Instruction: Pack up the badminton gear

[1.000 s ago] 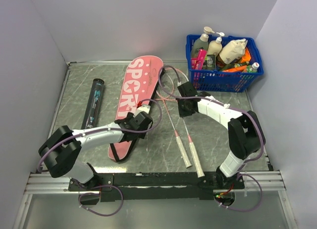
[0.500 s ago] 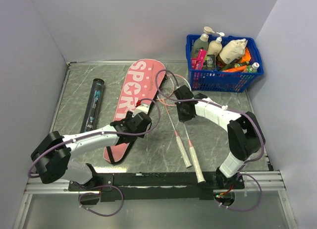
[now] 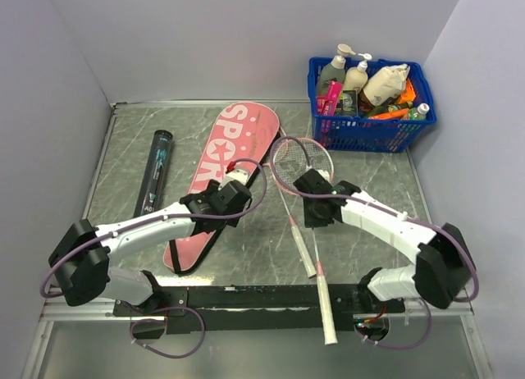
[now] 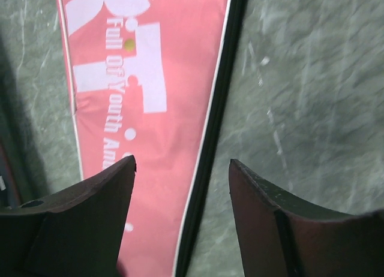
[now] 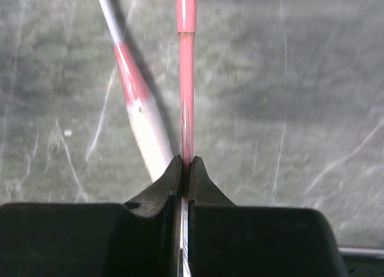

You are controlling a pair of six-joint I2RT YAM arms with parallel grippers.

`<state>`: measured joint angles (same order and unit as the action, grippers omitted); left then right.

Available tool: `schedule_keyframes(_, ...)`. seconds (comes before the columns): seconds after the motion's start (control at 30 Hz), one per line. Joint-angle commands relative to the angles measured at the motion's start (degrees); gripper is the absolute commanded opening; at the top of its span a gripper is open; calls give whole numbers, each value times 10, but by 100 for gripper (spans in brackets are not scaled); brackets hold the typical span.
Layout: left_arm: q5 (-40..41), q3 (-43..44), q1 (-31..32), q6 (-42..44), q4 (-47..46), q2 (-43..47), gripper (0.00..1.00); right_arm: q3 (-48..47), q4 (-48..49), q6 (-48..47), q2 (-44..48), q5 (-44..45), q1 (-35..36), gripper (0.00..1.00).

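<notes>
One light, whippy racket (image 5: 186, 79) is clamped by its thin shaft in the right gripper (image 5: 185, 163), a sound hold; the limp pink cover (image 4: 150, 109) lies on the table (image 4: 300, 109) beneath the left gripper (image 4: 183, 166), its jaws spread.

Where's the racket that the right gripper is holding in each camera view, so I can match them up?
Top external: the racket runs from mid-table to the near edge, passing through the right gripper.
Left wrist: not in it.
Right wrist: the racket shows as a pink shaft going straight up from the shut right gripper.
Shared landmark: the other racket, lying beside it in top external and right wrist.
</notes>
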<state>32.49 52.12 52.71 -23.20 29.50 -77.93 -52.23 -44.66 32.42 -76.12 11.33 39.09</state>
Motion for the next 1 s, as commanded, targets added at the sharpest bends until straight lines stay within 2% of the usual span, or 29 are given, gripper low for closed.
schedule_keyframes(0.0, -16, 26, 0, 37, 68, 5, 69, 39, -31, 77, 70, 22, 16, 0)
schedule_keyframes(0.27, -85, 1, -21, 98, 59, -38, 70, 61, -42, 121, 116, 28, 57, 0)
schedule_keyframes(0.37, -141, 3, -39, 126, 55, -53, 69, 65, -39, 125, 114, 24, 70, 0)
schedule_keyframes(0.67, -180, 17, -65, 139, 64, -103, 68, 70, -15, 116, 100, 14, 77, 0)
schedule_keyframes(0.8, -183, 21, -85, 140, 66, -117, 65, 70, 0, 107, 88, 11, 77, 0)
schedule_keyframes(0.93, -189, 29, -108, 141, 66, -124, 59, 71, 18, 100, 78, 7, 79, 0)
schedule_keyframes(0.97, -190, 29, -111, 141, 65, -122, 55, 76, 20, 99, 77, 5, 78, 0)
